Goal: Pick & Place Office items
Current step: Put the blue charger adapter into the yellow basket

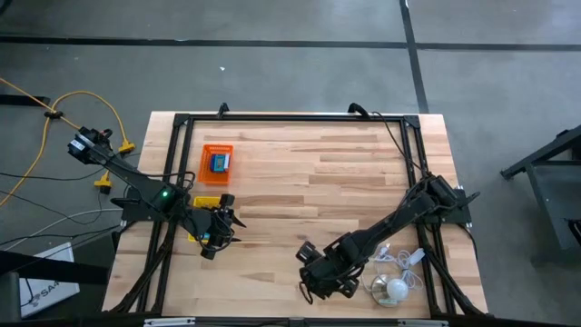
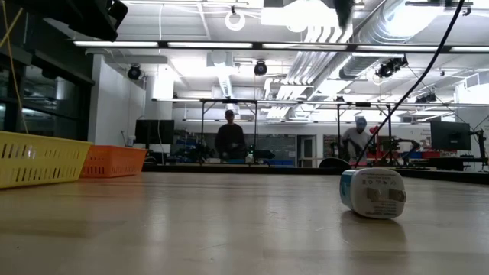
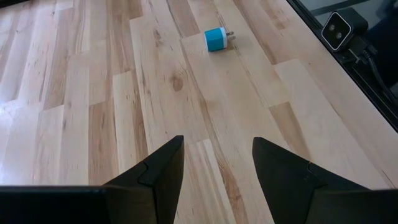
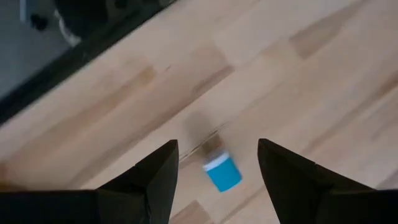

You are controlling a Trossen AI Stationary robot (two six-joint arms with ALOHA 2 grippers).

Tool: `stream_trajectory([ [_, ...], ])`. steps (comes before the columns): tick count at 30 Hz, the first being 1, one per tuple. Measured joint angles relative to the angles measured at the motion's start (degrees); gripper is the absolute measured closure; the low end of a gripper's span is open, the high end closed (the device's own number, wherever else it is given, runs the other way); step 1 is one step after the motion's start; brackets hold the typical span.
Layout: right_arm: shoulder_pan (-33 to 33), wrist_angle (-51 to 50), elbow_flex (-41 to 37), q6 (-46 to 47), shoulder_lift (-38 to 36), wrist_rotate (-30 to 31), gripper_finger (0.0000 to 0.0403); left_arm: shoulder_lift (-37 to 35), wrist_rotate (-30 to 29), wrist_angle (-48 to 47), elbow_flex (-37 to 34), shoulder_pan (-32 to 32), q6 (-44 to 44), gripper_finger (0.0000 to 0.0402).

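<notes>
A small blue-and-white plug block [image 4: 221, 171] lies on its side on the wooden table [image 1: 345, 182], near the front edge. It also shows in the left wrist view [image 3: 216, 39] and in the low view [image 2: 372, 192]. My right gripper [image 4: 217, 146] hangs open above it, pointing steeply down, and touches nothing; in the high view the gripper [image 1: 313, 277] hides the block. My left gripper [image 3: 217, 140] waits open over the table's left part [image 1: 221, 232], with nothing between its fingers. Another blue item [image 1: 219, 163] lies in the orange tray [image 1: 216, 173].
A yellow tray [image 2: 38, 159] stands next to the orange tray [image 2: 113, 160] at the left. A white cable bundle with a round white piece [image 1: 397, 277] lies at the front right, beside my right arm. A black frame [image 1: 300, 116] rims the table. People stand in the room behind.
</notes>
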Motion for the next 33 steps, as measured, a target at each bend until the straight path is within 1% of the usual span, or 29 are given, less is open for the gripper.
stream_trajectory([
  [6, 0.2, 2.52, -6.69, -8.33, 0.02, -0.11, 0.0196, 0.0, 0.0, 0.01, 0.0, 0.01, 0.0, 0.0219],
  [13, -1.45, 7.3, -10.68, -18.5, 0.09, -0.38, 0.0196, 0.0, -0.02, 0.02, -0.02, 0.01, 0.0, 0.0219],
  [15, -2.55, 8.44, -11.11, -20.11, 0.09, -1.77, 0.0196, 0.0, -0.02, 0.01, -0.02, -0.01, 0.0, 0.0219],
  [19, -4.84, 10.21, -12.47, -24.07, 0.09, -6.56, 0.0196, 0.0, -0.07, 0.03, -0.02, 0.01, 0.0, 0.0219],
  [23, -5.98, 11.19, -14.57, -29.55, 0.09, -6.7, 0.0196, 0.0, -0.11, 0.03, -0.02, 0.01, 0.01, 0.0219],
  [25, -6.01, 12.47, -15.85, -31.25, 0.09, -6.28, 0.0196, 0.0, -0.11, 0.02, -0.02, 0.01, 0.02, 0.0219],
  [29, -6.28, 15.96, -17.59, -31.6, 0.09, -6.31, 0.0196, 0.0, -0.11, 0.03, -0.04, 0.0, 0.02, 0.0219],
  [33, -6.89, 16.68, -18.65, -33.15, 0.09, -6.17, 0.0196, 0.0, -0.11, 0.03, -0.04, 0.01, 0.01, 0.0219],
])
